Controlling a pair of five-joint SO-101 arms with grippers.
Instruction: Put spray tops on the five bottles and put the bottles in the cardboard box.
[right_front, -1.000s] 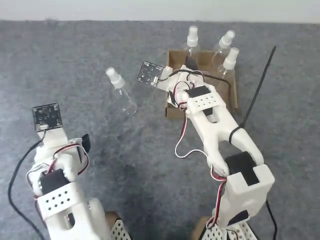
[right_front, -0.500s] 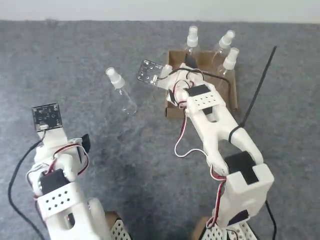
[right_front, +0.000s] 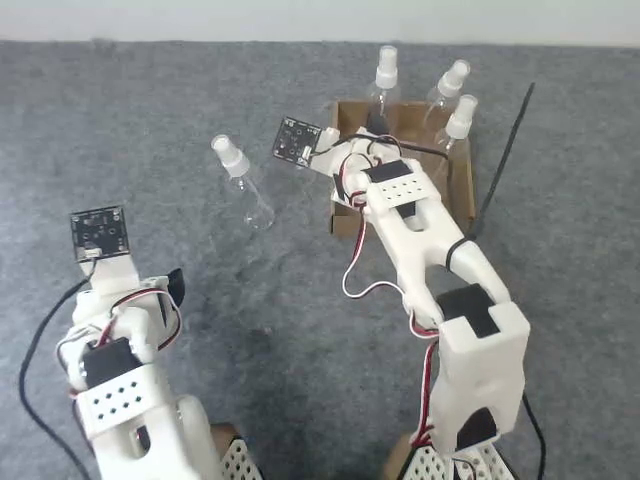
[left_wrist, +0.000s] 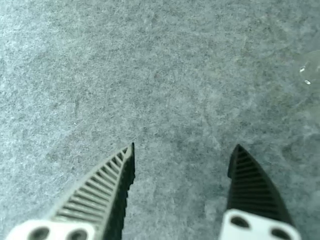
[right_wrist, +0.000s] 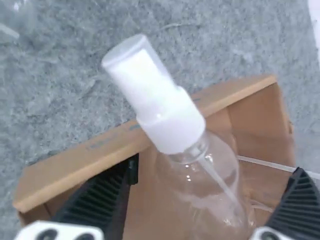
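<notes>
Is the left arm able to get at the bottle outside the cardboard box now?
Probably yes: the bottle stands alone on open carpet ahead of the left gripper, its fingers open, nothing between them.

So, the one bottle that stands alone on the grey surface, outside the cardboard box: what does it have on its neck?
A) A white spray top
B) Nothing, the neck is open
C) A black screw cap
A: the bottle standing alone, apart from the cardboard box, has a white spray top on its neck.
</notes>
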